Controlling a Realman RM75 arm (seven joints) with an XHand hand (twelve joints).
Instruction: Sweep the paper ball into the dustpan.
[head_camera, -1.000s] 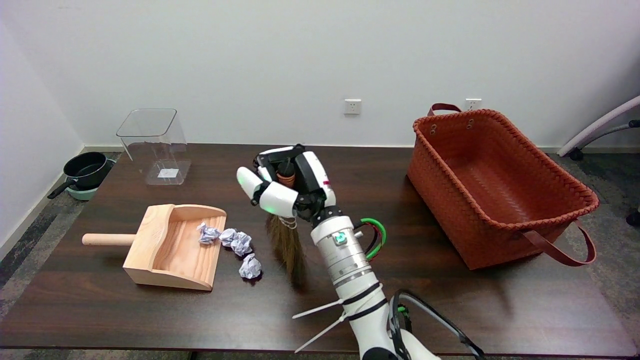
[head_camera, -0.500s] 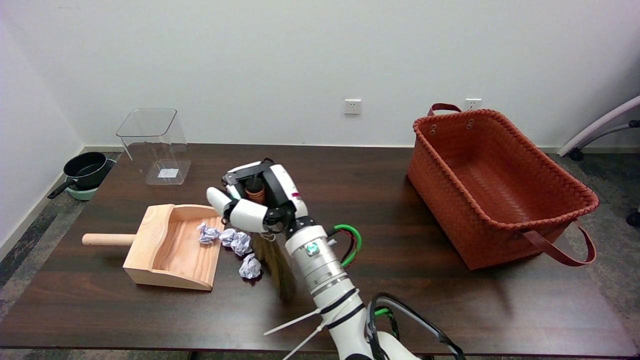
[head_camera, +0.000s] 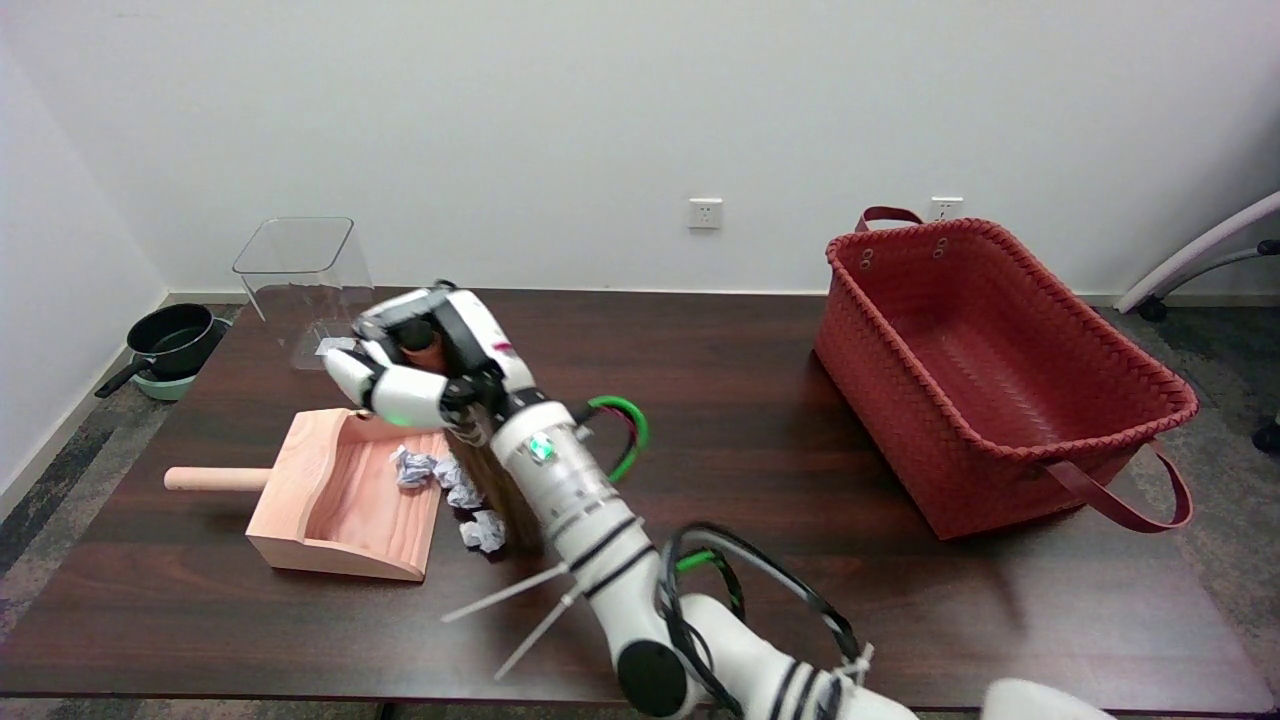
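Paper balls (head_camera: 463, 488) sit at the dustpan (head_camera: 340, 500) lip, one inside; your hand (head_camera: 425, 365) grips the broom (head_camera: 497, 485); push on.

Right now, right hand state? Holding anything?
Right hand: closed around the handle of the small straw hand broom, bristles down beside the crumpled white paper balls at the mouth of the light wooden dustpan.

The table's (head_camera: 700, 360) middle lies open; the basket (head_camera: 990, 370) blocks its right end, the dustpan (head_camera: 340, 500) and clear bin (head_camera: 300, 280) its left.
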